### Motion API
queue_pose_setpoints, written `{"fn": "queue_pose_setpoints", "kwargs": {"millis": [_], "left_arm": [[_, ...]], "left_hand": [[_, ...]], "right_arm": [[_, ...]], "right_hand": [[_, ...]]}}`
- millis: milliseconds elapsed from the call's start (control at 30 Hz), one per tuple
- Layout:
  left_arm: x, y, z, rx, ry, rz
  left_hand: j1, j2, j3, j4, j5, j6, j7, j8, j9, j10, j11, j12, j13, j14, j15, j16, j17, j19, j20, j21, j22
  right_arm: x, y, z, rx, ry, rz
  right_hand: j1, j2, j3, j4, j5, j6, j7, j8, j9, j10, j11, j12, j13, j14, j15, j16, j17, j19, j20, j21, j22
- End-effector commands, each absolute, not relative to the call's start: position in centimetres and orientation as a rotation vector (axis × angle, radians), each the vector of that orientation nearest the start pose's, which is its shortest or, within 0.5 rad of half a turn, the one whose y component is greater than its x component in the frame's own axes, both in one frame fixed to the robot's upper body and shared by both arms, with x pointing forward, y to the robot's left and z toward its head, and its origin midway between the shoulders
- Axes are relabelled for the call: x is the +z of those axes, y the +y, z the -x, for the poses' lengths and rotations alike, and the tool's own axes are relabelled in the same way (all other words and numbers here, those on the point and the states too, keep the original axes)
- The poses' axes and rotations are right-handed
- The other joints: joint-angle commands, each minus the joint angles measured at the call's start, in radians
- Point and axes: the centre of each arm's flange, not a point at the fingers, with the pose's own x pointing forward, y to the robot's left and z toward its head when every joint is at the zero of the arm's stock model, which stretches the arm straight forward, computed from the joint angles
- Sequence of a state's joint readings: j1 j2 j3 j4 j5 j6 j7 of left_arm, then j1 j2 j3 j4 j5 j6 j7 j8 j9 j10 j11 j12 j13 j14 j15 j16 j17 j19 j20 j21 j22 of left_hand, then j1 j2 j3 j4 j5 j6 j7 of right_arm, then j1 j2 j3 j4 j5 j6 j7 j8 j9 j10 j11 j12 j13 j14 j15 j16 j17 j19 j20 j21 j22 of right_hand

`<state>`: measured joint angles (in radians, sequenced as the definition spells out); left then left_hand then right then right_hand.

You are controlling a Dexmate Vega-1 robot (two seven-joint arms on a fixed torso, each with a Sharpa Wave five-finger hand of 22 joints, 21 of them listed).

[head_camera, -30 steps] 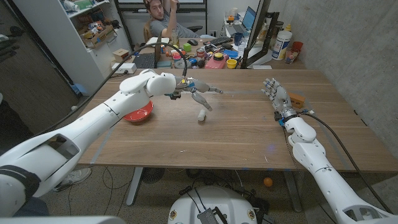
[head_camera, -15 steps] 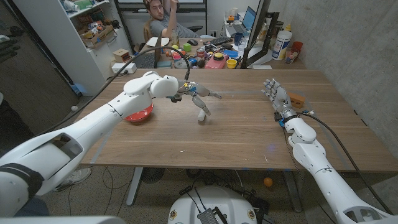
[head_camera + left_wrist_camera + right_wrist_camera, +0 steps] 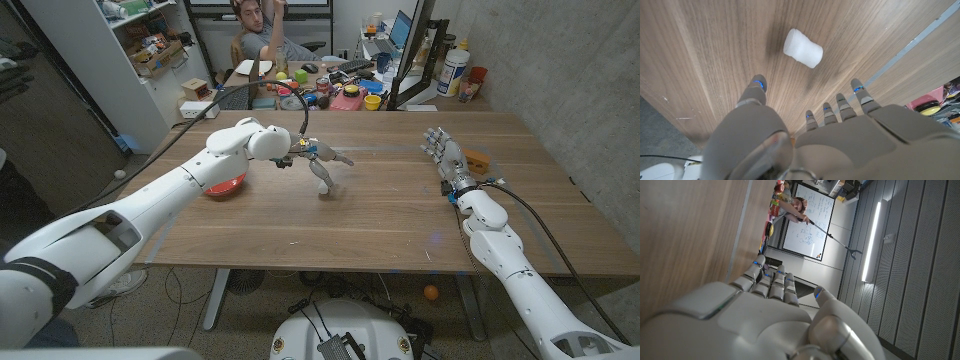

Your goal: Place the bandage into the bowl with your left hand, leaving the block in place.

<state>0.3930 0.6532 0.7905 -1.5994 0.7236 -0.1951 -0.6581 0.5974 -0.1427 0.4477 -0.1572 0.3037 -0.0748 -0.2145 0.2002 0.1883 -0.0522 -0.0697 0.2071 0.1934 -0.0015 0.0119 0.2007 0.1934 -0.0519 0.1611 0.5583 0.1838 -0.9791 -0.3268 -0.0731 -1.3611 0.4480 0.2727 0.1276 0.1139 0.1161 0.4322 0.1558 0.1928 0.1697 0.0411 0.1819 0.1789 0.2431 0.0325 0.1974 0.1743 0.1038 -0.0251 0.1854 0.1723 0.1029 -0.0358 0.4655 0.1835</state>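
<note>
1. Just beneath the left hand (image 3: 318, 160), spread and holding nothing, the bandage (image 3: 803, 48) lies on the tabletop (image 3: 400, 215), ahead of its fingertips (image 3: 758, 83).
2. Bandage's long axis runs across the fingers' reach.
3. Right hand (image 3: 443, 156) stands well apart, fingers apart, empty.

Left hand (image 3: 322, 163) over table (image 3: 380, 215) middle, fingers spread, pointing down at white bandage (image 3: 324, 190); contact with bandage unclear. Red bowl (image 3: 224, 185) left of bandage, partly hidden under left forearm. Right hand (image 3: 444, 156) well right of bandage, fingers apart, holding nothing. Orange-brown block (image 3: 477, 160) just beside right hand, on far side from bandage.
</note>
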Motion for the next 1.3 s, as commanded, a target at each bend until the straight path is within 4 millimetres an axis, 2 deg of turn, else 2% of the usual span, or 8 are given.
{"fn": "queue_pose_setpoints", "kwargs": {"millis": [33,267,433,700,800,1033,1167,1300], "left_arm": [[5.1,11.5,-62.3,-0.598,-0.484,-1.994],[4.4,11.2,-62.2,-0.644,-0.442,-2.004],[4.1,11.2,-62.0,-0.669,-0.405,-2.011],[4.4,11.0,-60.6,-0.654,-0.369,-2.055],[4.5,11.0,-60.1,-0.629,-0.376,-2.069],[4.3,10.7,-59.5,-0.618,-0.361,-2.097],[4.1,10.5,-59.3,-0.596,-0.351,-2.129],[3.6,10.4,-59.4,-0.564,-0.361,-2.160]], "left_hand": [[0.019,0.004,-0.005,0.002,0.010,0.007,-0.005,0.006,0.005,0.004,0.001,0.005,0.003,0.007,0.001,0.007,0.002,0.010,0.003,-0.001,0.003],[0.029,0.005,-0.007,0.002,0.012,0.003,-0.005,0.004,0.005,0.003,0.006,0.005,0.004,0.017,-0.002,0.011,0.003,0.019,0.008,-0.001,0.003],[0.041,0.005,-0.014,0.006,0.014,0.007,-0.004,0.005,0.005,0.018,0.003,0.010,0.005,0.044,-0.007,0.020,0.006,0.058,0.003,0.008,0.003],[0.055,0.004,-0.030,0.014,0.018,0.016,-0.003,0.007,0.005,0.045,0.006,0.017,0.007,0.093,-0.019,0.034,0.011,0.132,0.019,0.024,0.003],[0.065,0.002,-0.040,0.016,0.020,0.030,-0.001,0.011,0.006,0.060,0.009,0.021,0.008,0.117,-0.027,0.039,0.013,0.190,0.027,0.039,0.002],[0.098,0.015,-0.060,0.023,0.025,0.076,-0.003,0.021,0.006,0.113,0.004,0.034,0.015,0.218,-0.064,0.070,0.028,0.356,-0.006,0.080,0.001],[0.122,0.023,-0.063,0.021,0.027,0.110,-0.002,0.031,0.009,0.139,-0.007,0.046,0.021,0.249,-0.073,0.078,0.040,0.408,-0.019,0.091,0.000],[0.168,0.037,-0.065,0.017,0.027,0.205,-0.001,0.061,0.013,0.190,-0.014,0.074,0.034,0.300,-0.101,0.089,0.056,0.481,-0.065,0.105,-0.002]], "right_arm": [[-4.8,-32.0,-63.1,0.121,-0.646,-0.079],[-4.7,-32.1,-63.1,0.117,-0.649,-0.079],[-4.7,-32.1,-63.3,0.117,-0.646,-0.079],[-4.7,-32.0,-63.4,0.119,-0.643,-0.078],[-4.8,-32.0,-63.4,0.120,-0.642,-0.077],[-4.7,-32.0,-63.5,0.122,-0.644,-0.078],[-4.9,-32.1,-63.3,0.119,-0.643,-0.079],[-5.0,-32.3,-63.1,0.111,-0.643,-0.080]], "right_hand": [[-0.009,0.053,0.006,0.002,0.005,0.012,-0.002,0.005,0.002,0.010,-0.004,0.008,0.005,0.008,-0.002,-0.001,0.003,0.006,-0.033,-0.007,0.004],[-0.009,0.053,0.007,0.002,0.005,0.012,-0.001,0.005,0.002,0.009,-0.002,0.008,0.005,0.009,-0.001,-0.001,0.002,0.007,-0.032,-0.009,0.004],[-0.010,0.053,0.007,0.003,0.005,0.012,-0.001,0.005,0.002,0.009,-0.002,0.007,0.005,0.008,-0.001,-0.001,0.003,0.008,-0.032,-0.009,0.004],[-0.011,0.053,0.007,0.002,0.005,0.013,-0.001,0.005,0.002,0.009,-0.007,0.007,0.005,0.008,-0.001,-0.002,0.003,0.008,-0.032,-0.011,0.004],[-0.011,0.052,0.007,0.002,0.005,0.013,-0.001,0.005,0.002,0.009,-0.004,0.007,0.005,0.008,0.000,-0.002,0.003,0.009,-0.032,-0.011,0.004],[-0.012,0.052,0.008,0.001,0.005,0.015,0.000,0.006,0.002,0.012,-0.005,0.008,0.005,0.009,0.000,-0.002,0.002,0.009,-0.031,-0.013,0.004],[-0.011,0.052,0.008,-0.001,0.006,0.016,0.001,0.006,0.002,0.013,-0.004,0.008,0.005,0.009,0.001,-0.002,0.002,0.010,-0.030,-0.013,0.004],[-0.012,0.051,0.007,0.000,0.005,0.016,0.001,0.006,0.002,0.015,-0.004,0.009,0.005,0.012,0.003,-0.001,0.002,0.011,-0.030,-0.014,0.004]]}}
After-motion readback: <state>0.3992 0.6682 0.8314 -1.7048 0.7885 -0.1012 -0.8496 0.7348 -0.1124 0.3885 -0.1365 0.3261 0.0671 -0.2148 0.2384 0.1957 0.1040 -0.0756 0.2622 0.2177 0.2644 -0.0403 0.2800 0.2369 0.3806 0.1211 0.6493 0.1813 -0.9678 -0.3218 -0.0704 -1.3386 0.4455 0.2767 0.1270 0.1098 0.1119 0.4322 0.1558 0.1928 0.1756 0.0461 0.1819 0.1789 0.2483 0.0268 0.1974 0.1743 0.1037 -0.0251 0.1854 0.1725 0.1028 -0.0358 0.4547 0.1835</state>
